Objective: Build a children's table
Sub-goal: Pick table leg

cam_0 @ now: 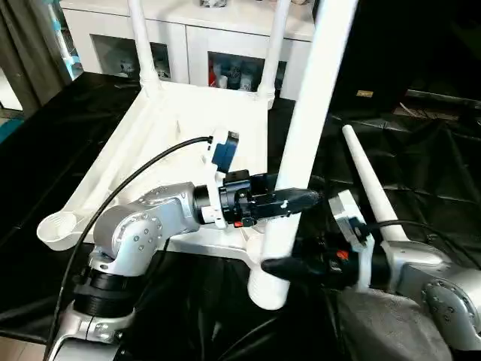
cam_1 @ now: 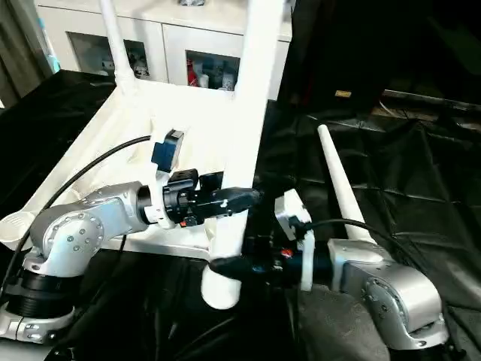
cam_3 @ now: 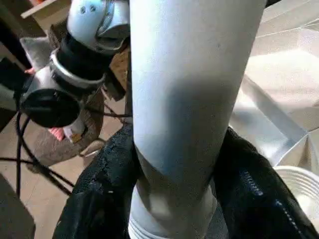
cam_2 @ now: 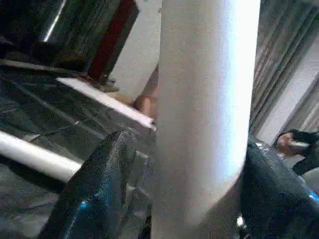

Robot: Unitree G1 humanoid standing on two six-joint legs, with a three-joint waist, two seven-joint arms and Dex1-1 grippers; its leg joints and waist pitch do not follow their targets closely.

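Left eye view is showing the table (cam_0: 180, 113) lying upside down on black cloth (cam_0: 421, 158), its smooth white plastic underside facing up, ribbed, with rounded cup-like sockets at the corners. Two tubular legs (cam_0: 143, 45) are standing in the far sockets, beyond both grippers. One near socket (cam_0: 62, 226) is sitting open, off to the left of the left gripper.

A third leg (cam_0: 304, 135), a long smooth white tube, is leaning slightly, its lower end at the near edge of the table. The left gripper (cam_0: 289, 201) is closing on this leg from the left side, its black textured fingers (cam_2: 99, 189) standing on either side of the tube in the left wrist view. The right gripper (cam_0: 282, 267) is grasping the same leg lower down, just under the left gripper, near the leg's ringed bottom end; in the right wrist view its rough black fingers (cam_3: 107, 189) are wrapping both sides of the tube.

A fourth leg (cam_0: 368, 184), tapering to a rounded tip, is lying loose on the cloth beyond the right gripper. A white cabinet (cam_0: 195, 53) with glass doors is standing behind the table.
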